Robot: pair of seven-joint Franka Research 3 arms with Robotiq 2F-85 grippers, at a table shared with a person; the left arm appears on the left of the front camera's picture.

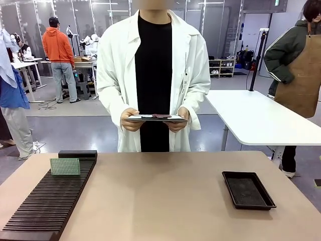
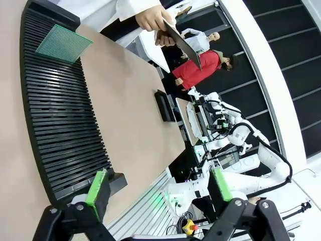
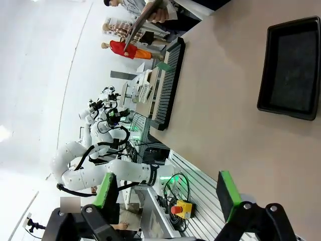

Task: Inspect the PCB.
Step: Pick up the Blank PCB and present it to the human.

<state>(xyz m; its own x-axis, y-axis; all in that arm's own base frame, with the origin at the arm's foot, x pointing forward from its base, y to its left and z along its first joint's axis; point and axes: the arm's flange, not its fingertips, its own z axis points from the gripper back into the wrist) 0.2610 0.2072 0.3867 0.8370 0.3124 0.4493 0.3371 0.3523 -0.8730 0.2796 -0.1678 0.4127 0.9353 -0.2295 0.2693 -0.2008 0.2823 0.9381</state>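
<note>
Begin with the left gripper (image 2: 159,187): jaws spread wide, gripping nothing, hanging back from the near end of the slotted rack (image 2: 60,115). Likewise the right gripper (image 3: 168,193), spread and empty, well apart from the black tray (image 3: 291,68). Probably best to use the left, being on the rack's side.

Reach along the rack to the circuit board (image 1: 65,166), standing on edge in a slot near the far end. Come down over its top edge, set the pads on the two flat faces, and close gently. Lift straight up so as not to jam it in the slot.

Hold its face up toward the person, whose hands (image 1: 131,121) both hold a clipboard (image 1: 155,118) beyond the table.
</note>
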